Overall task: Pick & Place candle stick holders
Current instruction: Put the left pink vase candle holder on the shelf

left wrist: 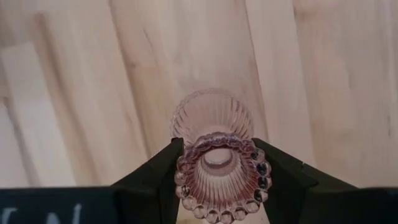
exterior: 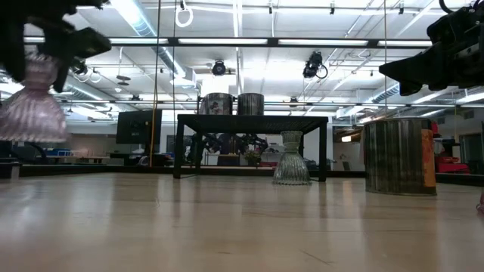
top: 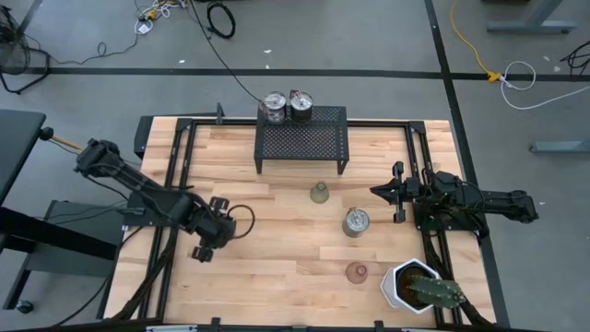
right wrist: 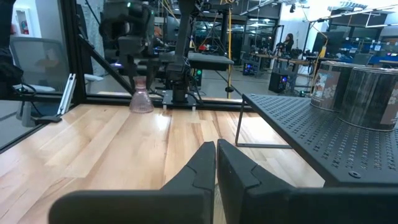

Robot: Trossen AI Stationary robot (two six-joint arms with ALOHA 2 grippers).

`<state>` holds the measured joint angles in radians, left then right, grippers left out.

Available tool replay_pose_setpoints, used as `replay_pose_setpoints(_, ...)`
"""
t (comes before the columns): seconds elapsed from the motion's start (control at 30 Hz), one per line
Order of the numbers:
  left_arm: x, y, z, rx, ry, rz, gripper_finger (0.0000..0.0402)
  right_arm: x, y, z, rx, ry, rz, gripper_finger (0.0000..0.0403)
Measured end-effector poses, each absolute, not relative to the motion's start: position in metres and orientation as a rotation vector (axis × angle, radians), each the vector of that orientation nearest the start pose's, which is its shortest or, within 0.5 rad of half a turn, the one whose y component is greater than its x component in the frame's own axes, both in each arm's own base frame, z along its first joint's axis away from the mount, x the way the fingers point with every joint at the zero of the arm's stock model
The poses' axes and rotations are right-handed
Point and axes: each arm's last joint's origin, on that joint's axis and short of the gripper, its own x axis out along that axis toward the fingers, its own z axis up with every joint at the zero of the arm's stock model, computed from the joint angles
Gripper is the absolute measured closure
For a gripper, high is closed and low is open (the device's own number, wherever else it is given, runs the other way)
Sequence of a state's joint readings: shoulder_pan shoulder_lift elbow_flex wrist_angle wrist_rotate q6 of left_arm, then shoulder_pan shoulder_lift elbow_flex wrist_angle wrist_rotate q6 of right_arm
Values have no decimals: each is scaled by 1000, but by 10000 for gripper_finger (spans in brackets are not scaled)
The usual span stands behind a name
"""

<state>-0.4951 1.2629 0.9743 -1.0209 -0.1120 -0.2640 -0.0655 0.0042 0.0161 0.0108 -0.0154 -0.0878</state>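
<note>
The left gripper (left wrist: 214, 163) is on the left part of the table (top: 277, 267), and its two fingers (left wrist: 155, 174) are clamped on a pink cup (left wrist: 214, 155) from both sides. In the low view this cup (exterior: 34, 102) hangs in the air, clearly above the wood. In the right wrist view it also shows lifted, under the left arm.

The right gripper (right wrist: 216, 155) waits at the right side of the table, and its fingers are pressed together with nothing between them.

The other holders stand apart from each other. Two silver cans (top: 288, 107) stand side by side on the far edge of the black rack (top: 301, 140). The olive cup (top: 319, 193) is on the wood just in front of the rack. A third can (top: 357, 221) stands a little nearer and to the right of it, between the olive cup and the right gripper. A second pink cup (top: 356, 272) is on the near part of the table, just to the left of the white pot (top: 398, 284) with a cactus (top: 435, 292).
</note>
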Motion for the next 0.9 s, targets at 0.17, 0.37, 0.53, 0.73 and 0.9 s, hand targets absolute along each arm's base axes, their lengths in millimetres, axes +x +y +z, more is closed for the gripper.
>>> replay_pose_setpoints(0.17, 205, -88, 272, 133, 1224, -128, 226, 97, -6, 170, -88, -20, -51, 382)
replay_pose_setpoints(0.37, 217, -71, 297, 108, 1145, -98, 228, 97, -6, 170, -89, -20, -51, 382)
replay_pose_setpoints(0.53, 225, -56, 318, 91, 1078, -65, 228, 97, -6, 170, -88, -20, -51, 382)
replay_pose_setpoints(0.73, 231, -38, 335, 55, 1024, -5, 228, 97, -6, 170, -89, -20, -51, 382)
replay_pose_setpoints(0.9, 233, -24, 340, 42, 1009, 38, 228, 97, -6, 170, -89, -20, -51, 382)
